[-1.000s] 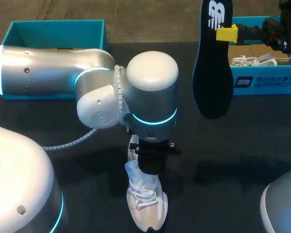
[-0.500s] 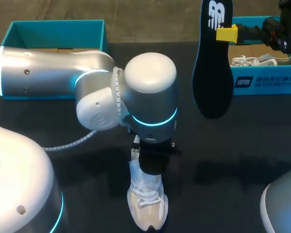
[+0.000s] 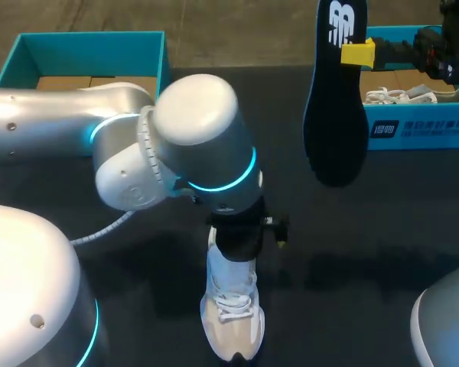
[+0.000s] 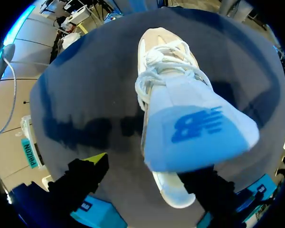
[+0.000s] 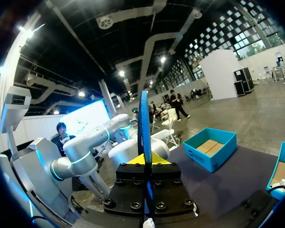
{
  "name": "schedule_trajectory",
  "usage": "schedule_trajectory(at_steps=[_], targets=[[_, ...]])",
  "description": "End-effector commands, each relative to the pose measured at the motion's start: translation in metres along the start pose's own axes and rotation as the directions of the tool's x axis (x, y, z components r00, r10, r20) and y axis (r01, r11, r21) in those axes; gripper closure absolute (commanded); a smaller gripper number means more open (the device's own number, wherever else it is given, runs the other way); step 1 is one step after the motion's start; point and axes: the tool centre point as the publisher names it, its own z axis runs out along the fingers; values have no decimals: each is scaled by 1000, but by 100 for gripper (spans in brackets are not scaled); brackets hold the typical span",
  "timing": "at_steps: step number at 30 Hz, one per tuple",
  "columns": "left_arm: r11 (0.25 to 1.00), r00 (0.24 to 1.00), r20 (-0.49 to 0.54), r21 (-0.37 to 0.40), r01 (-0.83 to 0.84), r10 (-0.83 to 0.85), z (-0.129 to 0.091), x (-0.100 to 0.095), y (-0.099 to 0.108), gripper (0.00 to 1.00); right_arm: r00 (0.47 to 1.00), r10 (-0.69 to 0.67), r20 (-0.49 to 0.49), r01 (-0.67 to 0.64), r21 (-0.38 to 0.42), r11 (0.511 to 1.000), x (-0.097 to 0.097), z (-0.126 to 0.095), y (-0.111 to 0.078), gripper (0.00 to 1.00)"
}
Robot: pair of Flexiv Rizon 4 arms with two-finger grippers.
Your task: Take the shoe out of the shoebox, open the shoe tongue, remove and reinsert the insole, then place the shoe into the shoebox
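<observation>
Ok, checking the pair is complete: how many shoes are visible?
2: one shoe on the table, a second shoe in the right teal box; left box partly hidden.

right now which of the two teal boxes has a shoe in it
The right box, behind the hanging insole: a white laced shoe lies inside. The left box shows only its bare cardboard floor.

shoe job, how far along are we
Done: the shoe is out on the table, its tongue lifted and the insole removed. In hand: the right jaws are shut on the insole, held in the air; the left jaws stand open over the shoe. Left: reinsert the insole, then put the shoe into the shoebox.
</observation>
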Motion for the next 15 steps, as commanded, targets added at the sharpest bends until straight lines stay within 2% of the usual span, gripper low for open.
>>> schedule_trajectory(at_steps=[1, 9, 15], targets=[[999, 993, 116, -41, 21, -16, -34, 21, -1, 0, 1000, 1, -1, -1, 3, 1000, -2, 4, 2, 100], [989, 953, 295, -106, 102, -66, -70, 32, 7, 0, 1000, 1, -1, -1, 3, 1000, -2, 4, 2, 100], [978, 889, 452, -140, 158, -79, -94, 43, 11, 0, 1000, 1, -1, -1, 3, 1000, -2, 4, 2, 100]])
